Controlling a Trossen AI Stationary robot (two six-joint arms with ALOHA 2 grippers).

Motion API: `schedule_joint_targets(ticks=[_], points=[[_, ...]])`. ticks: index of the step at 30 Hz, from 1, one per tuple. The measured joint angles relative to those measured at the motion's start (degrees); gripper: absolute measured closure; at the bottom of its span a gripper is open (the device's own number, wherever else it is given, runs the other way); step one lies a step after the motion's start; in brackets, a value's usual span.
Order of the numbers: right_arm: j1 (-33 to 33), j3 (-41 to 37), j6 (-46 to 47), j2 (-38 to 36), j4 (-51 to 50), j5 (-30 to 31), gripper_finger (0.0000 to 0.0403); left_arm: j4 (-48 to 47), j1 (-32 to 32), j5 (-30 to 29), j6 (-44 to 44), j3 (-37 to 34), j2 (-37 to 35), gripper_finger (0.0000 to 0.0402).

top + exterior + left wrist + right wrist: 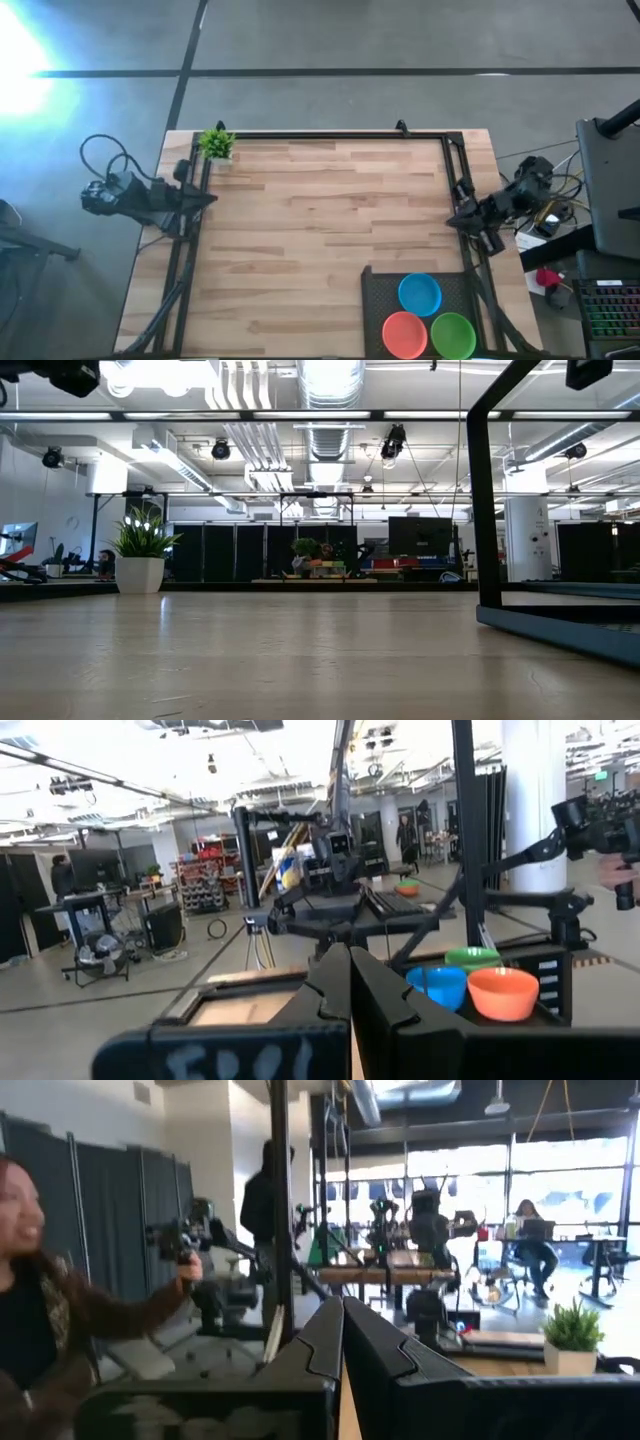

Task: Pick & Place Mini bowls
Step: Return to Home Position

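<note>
Three mini bowls show, one blue [420, 293], one orange [404, 334] and one green [453, 334]. They sit close together on a dark tray [378, 290] at the table's near right corner. Whether more bowls are nested under them cannot be told. The left wrist view shows the same blue [437, 986], orange [503, 992] and green [472, 958] bowls far off. My left gripper [205, 198] waits at the table's left edge, shut [350, 982] and empty. My right gripper [455, 220] waits at the right edge, beyond the tray, shut [342, 1342] and empty.
A small green potted plant [216, 145] stands at the far left corner and also shows in the low view [142, 555]. A dark metal frame [330, 135] runs along the table's edges. The bare wooden table [320, 220] lies between the arms. A person [40, 1310] holding a device stands off the table's near side.
</note>
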Motion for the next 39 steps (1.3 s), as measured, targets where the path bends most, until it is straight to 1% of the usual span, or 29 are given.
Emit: schedule_joint_targets(ticks=[5,8,12,20,27,33,39], points=[[0.0,-4.3,-1.9,-0.6,2.5,0.1,0.0394,2.0,0.0,0.0,-0.1,-3.1,0.0,0.0402],[0.0,-6.8,-5.1,-1.3,5.6,0.1,0.0394,2.3,0.0,0.0,0.0,-4.4,0.0,0.0402],[0.0,-8.2,-7.2,-1.3,7.5,-0.1,0.0394,3.5,0.0,0.0,0.0,-6.3,0.0,0.0402],[0.0,-8.6,-6.9,-1.3,7.4,-0.1,0.0394,5.7,0.0,0.0,0.3,-10.2,0.0,0.0402],[0.0,-7.5,-7.0,-1.3,7.2,-0.2,0.0394,11.5,0.0,0.0,0.5,-15.8,0.0,0.0402],[0.0,-9.8,-5.4,-1.3,7.3,-0.2,0.0394,15.9,0.0,0.0,0.5,-19.9,0.0,0.0402],[0.0,-11.9,-3.8,-1.3,7.4,-0.2,0.0394,18.3,0.0,0.0,1.1,-22.1,0.0,0.0402]])
